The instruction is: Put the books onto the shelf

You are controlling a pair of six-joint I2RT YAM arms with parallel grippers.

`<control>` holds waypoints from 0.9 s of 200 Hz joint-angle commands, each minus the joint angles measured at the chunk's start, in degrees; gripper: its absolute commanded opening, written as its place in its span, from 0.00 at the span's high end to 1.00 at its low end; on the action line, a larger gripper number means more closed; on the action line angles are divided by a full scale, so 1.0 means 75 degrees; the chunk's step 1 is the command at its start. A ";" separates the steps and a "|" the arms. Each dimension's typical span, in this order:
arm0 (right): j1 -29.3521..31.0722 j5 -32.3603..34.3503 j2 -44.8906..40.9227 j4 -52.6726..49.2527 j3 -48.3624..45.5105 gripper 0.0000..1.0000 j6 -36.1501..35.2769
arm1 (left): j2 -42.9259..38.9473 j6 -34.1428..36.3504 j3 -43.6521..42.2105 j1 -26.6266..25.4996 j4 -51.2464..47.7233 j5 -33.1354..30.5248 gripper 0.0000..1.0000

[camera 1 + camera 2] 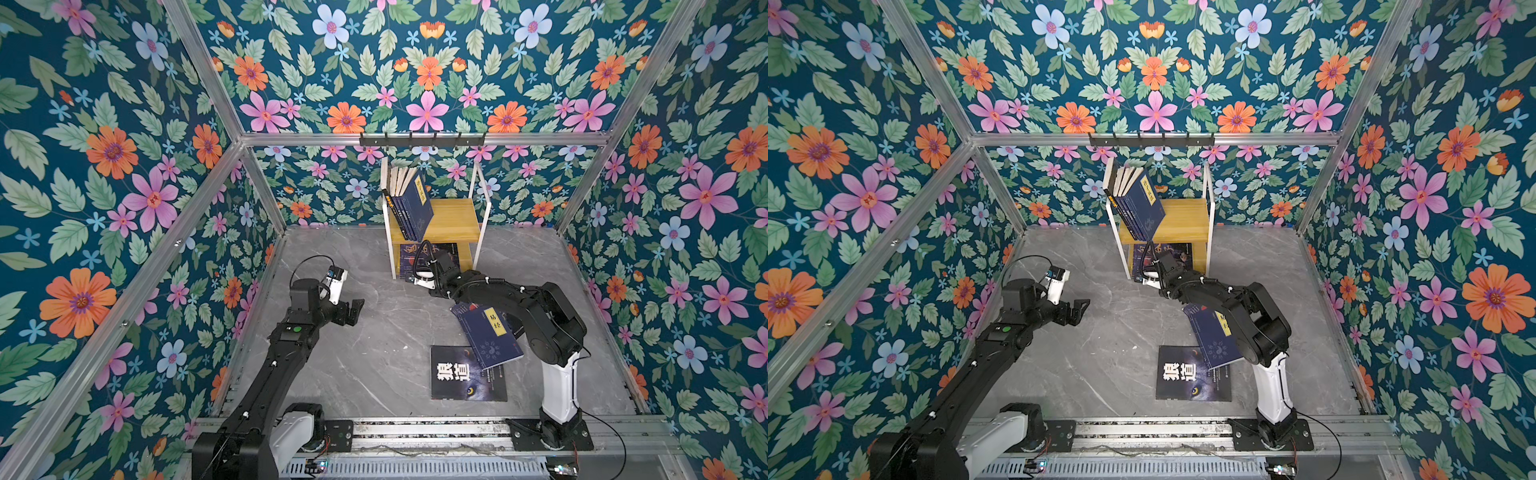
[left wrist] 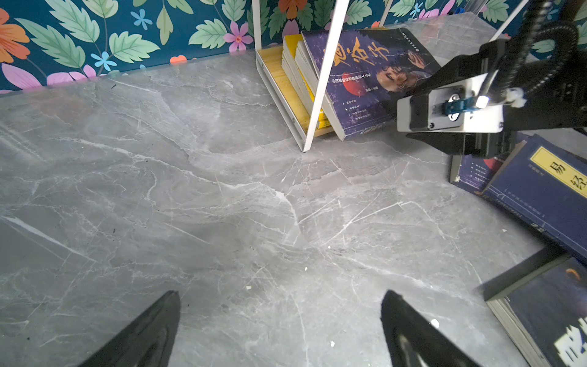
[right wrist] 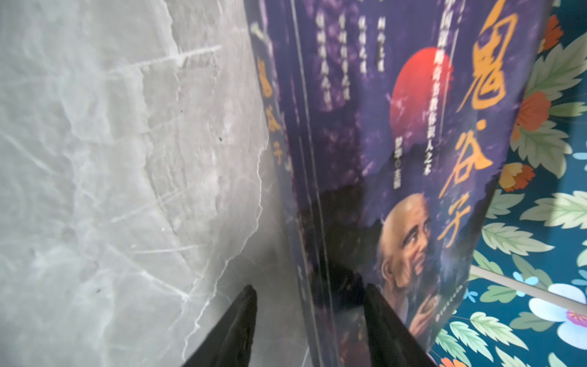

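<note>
Right gripper (image 3: 309, 292) at the white-framed two-tier wooden shelf (image 1: 453, 220), jaws apart astride a purple portrait-cover paperback (image 3: 397, 127).
I see that book in the lower tier atop a yellow book (image 2: 290, 47), with one finger clear of it. Navy paperbacks (image 1: 409, 203) lean on the upper tier. A navy yellow-label book (image 1: 492, 336) and a black wolf-eye book (image 1: 461, 378) lie on the grey marble table (image 1: 374, 353). Left gripper (image 2: 281, 295) gapes wide, empty.

The portrait book (image 3: 397, 143) is purple, the shelf (image 1: 457, 220) yellowish and white, the table (image 1: 374, 332) grey marble.
</note>
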 commanded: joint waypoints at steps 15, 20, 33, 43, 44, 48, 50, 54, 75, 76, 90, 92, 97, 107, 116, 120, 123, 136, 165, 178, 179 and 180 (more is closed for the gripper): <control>-0.0163 -0.0322 -0.0053 -0.0553 0.0148 0.51 0.0141 | -0.0028 0.0027 0.0019 0.0011 -0.0012 0.0014 0.00; -0.0173 -0.0334 -0.0016 -0.0599 0.0221 0.53 0.0104 | -0.0022 0.0043 0.0014 0.0012 -0.0022 -0.0027 0.00; -0.0208 -0.0334 0.0105 -0.0656 0.0360 0.55 -0.0006 | -0.0017 0.0058 0.0006 0.0011 -0.0005 -0.0040 0.00; -0.0250 -0.0386 0.0184 -0.0678 0.0457 0.56 -0.0019 | -0.0017 0.0012 0.0016 0.0011 0.0021 0.0052 0.00; -0.0254 -0.0396 0.0189 -0.0685 0.0470 0.56 -0.0019 | -0.0016 0.0008 0.0015 0.0011 0.0027 0.0067 0.00; -0.0277 -0.0424 0.0218 -0.0717 0.0506 0.57 -0.0007 | -0.0016 0.0004 0.0021 0.0011 0.0023 0.0103 0.00; -0.0286 -0.0443 0.0226 -0.0734 0.0529 0.57 0.0011 | -0.0016 0.0001 0.0018 0.0011 0.0028 0.0113 0.00; -0.0304 -0.0468 0.0256 -0.0755 0.0576 0.58 0.0007 | -0.0016 -0.0006 0.0020 0.0020 0.0025 0.0121 0.00; -0.0362 -0.0542 0.0370 -0.0856 0.0765 0.60 -0.0023 | -0.0023 0.0064 0.0014 0.0035 -0.0026 -0.0048 0.00; -0.0363 -0.0544 0.0370 -0.0856 0.0776 0.60 -0.0027 | -0.0020 0.0069 0.0019 0.0035 -0.0025 -0.0053 0.00; -0.0396 -0.0575 0.0421 -0.0910 0.0883 0.60 -0.0027 | -0.0016 0.0072 0.0011 0.0035 -0.0004 -0.0032 0.00; -0.0398 -0.0577 0.0426 -0.0914 0.0896 0.60 -0.0029 | -0.0016 0.0065 0.0006 0.0035 0.0004 -0.0014 0.00; -0.0409 -0.0595 0.0452 -0.0926 0.0937 0.60 -0.0019 | -0.0016 0.0035 0.0012 0.0035 0.0002 0.0035 0.00; -0.0426 -0.0650 0.0502 -0.0987 0.1057 0.60 0.0016 | -0.0033 0.0017 0.0010 0.0035 0.0016 0.0102 0.00; -0.0437 -0.0673 0.0560 -0.1077 0.1192 0.60 0.0028 | -0.0034 0.0022 0.0010 0.0046 0.0005 0.0057 0.00; -0.0443 -0.0667 0.0598 -0.1132 0.1252 0.61 0.0019 | -0.0022 0.0026 0.0002 0.0046 -0.0005 0.0021 0.00; -0.0438 -0.0664 0.0622 -0.1162 0.1295 0.61 0.0002 | -0.0017 0.0038 -0.0005 0.0046 -0.0002 -0.0009 0.00; -0.0434 -0.0656 0.0713 -0.1173 0.1389 0.61 -0.0087 | -0.0016 0.0077 -0.0013 0.0046 -0.0018 -0.0052 0.00; -0.0460 -0.0726 0.0817 -0.1216 0.1586 0.63 -0.0122 | -0.0028 0.0061 -0.0021 0.0058 -0.0005 0.0027 0.00; -0.0457 -0.0748 0.0895 -0.1288 0.1704 0.63 -0.0196 | -0.0018 0.0085 -0.0025 0.0058 -0.0004 -0.0051 0.00; -0.0457 -0.0747 0.0902 -0.1289 0.1714 0.63 -0.0207 | -0.0017 0.0079 -0.0029 0.0058 -0.0003 -0.0049 0.00; -0.0457 -0.0746 0.0905 -0.1295 0.1719 0.63 -0.0212 | -0.0017 0.0083 -0.0026 0.0052 -0.0008 -0.0048 0.00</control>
